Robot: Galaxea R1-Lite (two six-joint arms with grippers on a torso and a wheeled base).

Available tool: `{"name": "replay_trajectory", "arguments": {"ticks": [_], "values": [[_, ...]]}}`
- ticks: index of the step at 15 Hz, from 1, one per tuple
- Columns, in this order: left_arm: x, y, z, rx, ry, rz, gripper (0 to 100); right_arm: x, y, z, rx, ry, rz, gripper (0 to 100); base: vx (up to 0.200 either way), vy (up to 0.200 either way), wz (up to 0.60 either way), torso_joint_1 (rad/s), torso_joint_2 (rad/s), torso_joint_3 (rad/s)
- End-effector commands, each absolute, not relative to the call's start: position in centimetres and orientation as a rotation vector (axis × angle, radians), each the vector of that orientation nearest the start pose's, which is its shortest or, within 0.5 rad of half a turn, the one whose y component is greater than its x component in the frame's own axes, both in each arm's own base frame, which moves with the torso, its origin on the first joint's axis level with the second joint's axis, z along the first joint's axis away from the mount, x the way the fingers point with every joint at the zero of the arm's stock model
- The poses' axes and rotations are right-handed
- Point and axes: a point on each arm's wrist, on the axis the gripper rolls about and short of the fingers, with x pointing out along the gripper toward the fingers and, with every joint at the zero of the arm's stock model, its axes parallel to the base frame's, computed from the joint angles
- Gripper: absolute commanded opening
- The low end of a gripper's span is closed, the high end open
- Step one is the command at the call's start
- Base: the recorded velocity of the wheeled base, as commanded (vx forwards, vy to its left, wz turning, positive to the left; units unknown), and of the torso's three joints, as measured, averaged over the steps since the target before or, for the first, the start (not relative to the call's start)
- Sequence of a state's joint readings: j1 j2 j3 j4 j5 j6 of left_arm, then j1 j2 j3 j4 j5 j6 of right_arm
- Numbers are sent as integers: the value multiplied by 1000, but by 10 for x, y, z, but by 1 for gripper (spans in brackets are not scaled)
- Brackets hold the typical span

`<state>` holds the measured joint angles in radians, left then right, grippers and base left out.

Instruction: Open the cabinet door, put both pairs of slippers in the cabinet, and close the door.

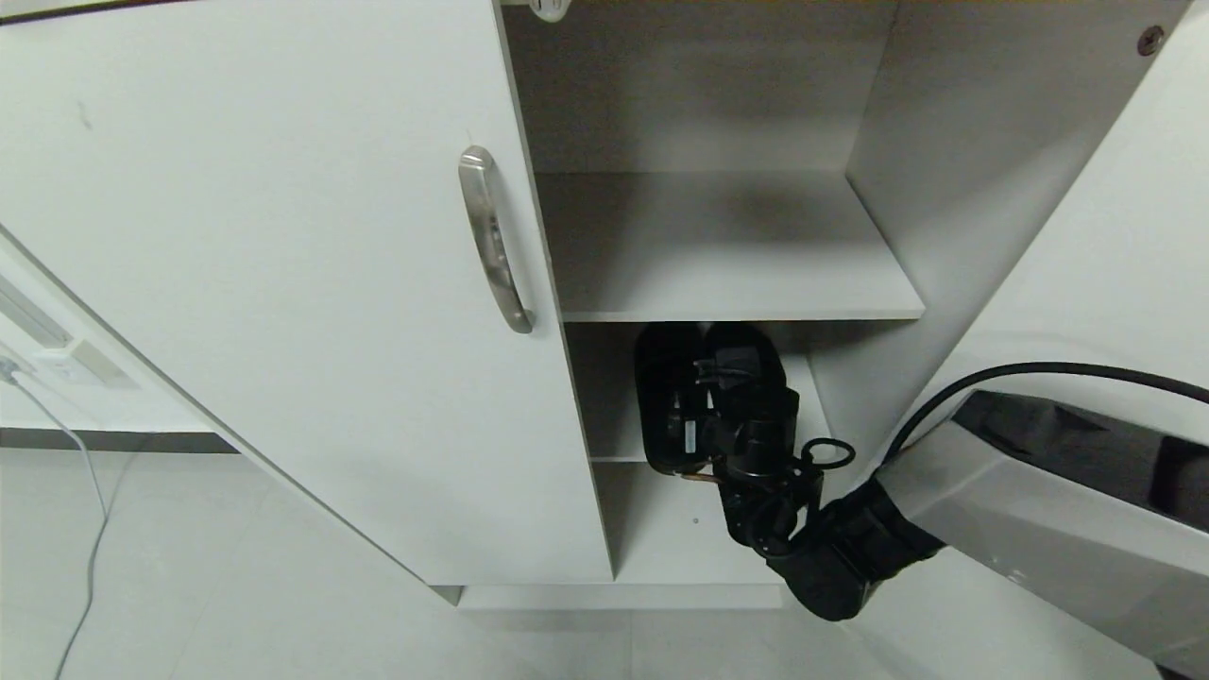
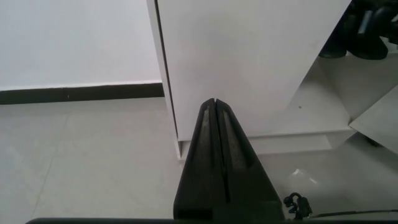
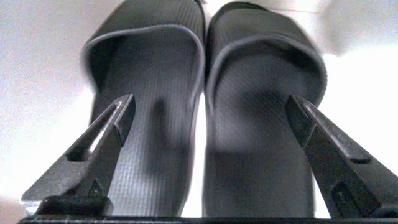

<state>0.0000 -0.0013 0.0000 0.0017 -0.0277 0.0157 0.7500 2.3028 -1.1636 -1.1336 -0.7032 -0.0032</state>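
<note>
A pair of black slippers (image 1: 666, 397) lies side by side on the cabinet's middle shelf (image 1: 604, 416), below the upper shelf (image 1: 718, 255). My right gripper (image 1: 732, 382) is inside the cabinet just over them. In the right wrist view it (image 3: 210, 102) stands open, one finger outside each of the slippers (image 3: 149, 68), and holds nothing. The right cabinet door (image 1: 1115, 264) is swung open. The left door (image 1: 283, 283) with its metal handle (image 1: 493, 241) is closed. My left gripper (image 2: 214, 109) is shut and empty, low over the floor in front of the cabinet's base (image 2: 261, 146).
The bottom shelf (image 1: 680, 543) is bare under the right arm. Grey floor tiles (image 1: 236, 604) spread in front of the cabinet. A wall socket strip (image 1: 66, 359) with a cable (image 1: 90, 491) hangs at the far left.
</note>
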Motion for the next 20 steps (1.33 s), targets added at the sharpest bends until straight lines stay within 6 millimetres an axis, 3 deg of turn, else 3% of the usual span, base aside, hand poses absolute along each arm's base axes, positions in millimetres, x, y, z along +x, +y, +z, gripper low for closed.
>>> {"name": "replay_trajectory", "arguments": {"ticks": [1,3,5,13,20], "values": [[-23,-1,75,15,1,-28,0,285,279,115,-3,-4,84,100,0,0,0,0,0,0],[-23,-1,75,15,1,-28,0,260,271,119,-22,17,117,100,0,0,0,0,0,0],[-23,-1,75,15,1,-26,0,251,264,122,-23,23,123,100,0,0,0,0,0,0],[-23,-1,75,12,1,-28,0,247,261,118,-39,37,126,100,-200,0,0,2,2,-1],[-23,-1,75,14,1,-28,0,246,259,116,-49,45,124,100,0,0,0,0,0,0]]}}
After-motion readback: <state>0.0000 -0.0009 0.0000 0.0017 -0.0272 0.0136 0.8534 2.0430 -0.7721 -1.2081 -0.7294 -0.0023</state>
